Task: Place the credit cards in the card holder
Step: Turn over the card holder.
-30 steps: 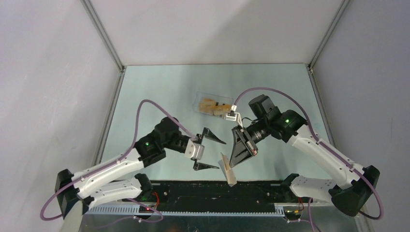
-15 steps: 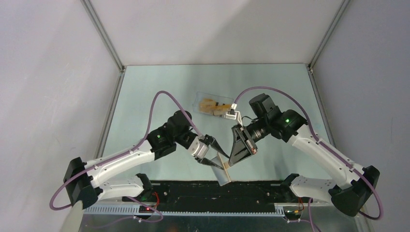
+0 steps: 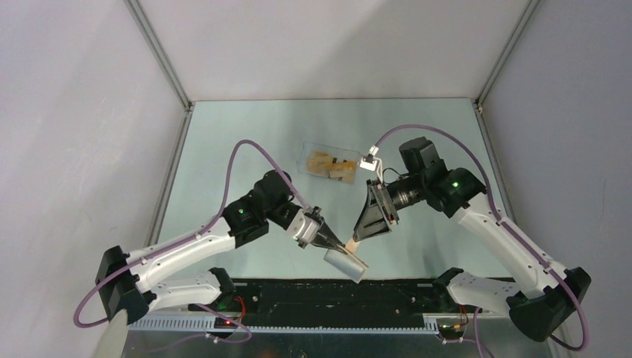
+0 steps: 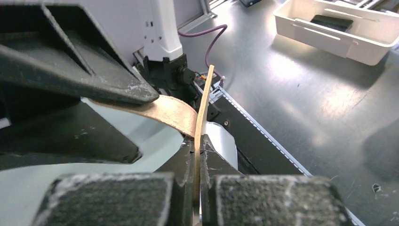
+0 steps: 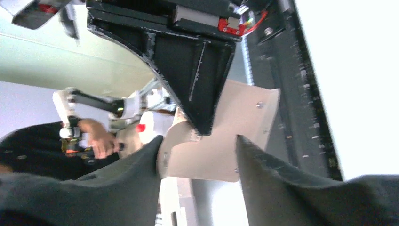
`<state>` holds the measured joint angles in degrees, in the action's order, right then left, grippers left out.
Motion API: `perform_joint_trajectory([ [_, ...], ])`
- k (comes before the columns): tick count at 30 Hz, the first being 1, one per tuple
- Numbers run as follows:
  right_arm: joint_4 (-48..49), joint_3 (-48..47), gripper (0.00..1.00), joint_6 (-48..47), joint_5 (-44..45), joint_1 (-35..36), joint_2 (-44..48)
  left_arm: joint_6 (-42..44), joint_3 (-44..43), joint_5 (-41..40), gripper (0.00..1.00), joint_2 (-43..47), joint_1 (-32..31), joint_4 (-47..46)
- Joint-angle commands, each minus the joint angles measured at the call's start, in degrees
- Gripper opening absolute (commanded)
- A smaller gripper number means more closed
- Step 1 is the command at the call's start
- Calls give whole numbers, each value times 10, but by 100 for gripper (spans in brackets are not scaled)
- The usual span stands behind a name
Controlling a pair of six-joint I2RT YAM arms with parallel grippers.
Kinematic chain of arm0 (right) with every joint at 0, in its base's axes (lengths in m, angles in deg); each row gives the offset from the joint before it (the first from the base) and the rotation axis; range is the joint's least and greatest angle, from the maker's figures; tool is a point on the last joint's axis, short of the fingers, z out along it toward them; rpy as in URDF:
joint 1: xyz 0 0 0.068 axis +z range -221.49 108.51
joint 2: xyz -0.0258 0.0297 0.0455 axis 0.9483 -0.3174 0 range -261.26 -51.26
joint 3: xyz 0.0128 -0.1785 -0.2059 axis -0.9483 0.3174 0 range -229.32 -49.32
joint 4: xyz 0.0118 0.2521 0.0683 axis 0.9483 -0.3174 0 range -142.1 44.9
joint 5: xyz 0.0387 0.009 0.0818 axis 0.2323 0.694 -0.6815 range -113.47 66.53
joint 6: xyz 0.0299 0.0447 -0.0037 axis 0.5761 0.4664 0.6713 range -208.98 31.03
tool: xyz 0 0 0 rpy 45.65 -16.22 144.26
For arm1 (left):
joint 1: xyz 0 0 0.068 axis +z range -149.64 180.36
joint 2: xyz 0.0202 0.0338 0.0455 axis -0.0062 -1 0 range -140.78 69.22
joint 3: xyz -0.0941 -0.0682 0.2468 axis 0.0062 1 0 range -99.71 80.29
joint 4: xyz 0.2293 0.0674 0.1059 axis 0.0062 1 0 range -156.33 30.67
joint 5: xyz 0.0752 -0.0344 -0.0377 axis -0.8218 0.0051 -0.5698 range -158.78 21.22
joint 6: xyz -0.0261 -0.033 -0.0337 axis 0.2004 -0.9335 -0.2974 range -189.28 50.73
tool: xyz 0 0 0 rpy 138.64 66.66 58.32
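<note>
Tan and folded, the card holder [image 3: 344, 261] is held in the air over the near edge of the tabletop [image 3: 246, 142]. It is clamped at one edge by the left gripper [image 3: 330, 242], whose jaws are pressed together on a thin panel, shown edge-on in the left wrist view. The right gripper [image 3: 364, 233] is placed just beside the holder on its right, with its jaws standing apart. A curved flap of the holder is seen between them, and no pinch by them can be made out. The credit cards [image 3: 332, 165] are lying in a clear tray [image 3: 311, 151] at the far middle of the tabletop, well apart from the holder. No card is seen in the holder or in either gripper. The task is therefore judged to be at an early stage: the holder is lifted and gripped, while every visible card is left to be fetched and slid in.
</note>
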<state>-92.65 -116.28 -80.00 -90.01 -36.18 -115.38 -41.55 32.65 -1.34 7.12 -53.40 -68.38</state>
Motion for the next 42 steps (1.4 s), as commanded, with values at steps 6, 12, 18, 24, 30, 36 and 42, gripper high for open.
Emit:
perform_joint_trajectory([
  [6, 32, -1, 96, -1, 139, -80, 99, -202, -13, -162, 0, 25, 23, -15],
  [12, 63, 51, 99, -1, 118, -155, 173, -329, 0, -259, 0, 56, 47, -59],
  [18, 105, 81, 99, 4, 89, -152, 171, -415, -10, -264, 0, 69, 61, -81],
  [24, 201, 81, 99, 45, 110, -74, 138, -476, -45, -250, 0, 55, 62, -81],
  [30, 264, 81, 81, 71, 139, -2, 84, -495, -57, -263, 0, 52, 63, -82],
  [36, 296, 82, 8, 119, 116, -4, 60, -496, -32, -354, 32, 87, 69, -75],
  [42, 314, 82, 0, 187, 57, -59, 50, -515, 56, -534, 99, 190, 75, -60],
])
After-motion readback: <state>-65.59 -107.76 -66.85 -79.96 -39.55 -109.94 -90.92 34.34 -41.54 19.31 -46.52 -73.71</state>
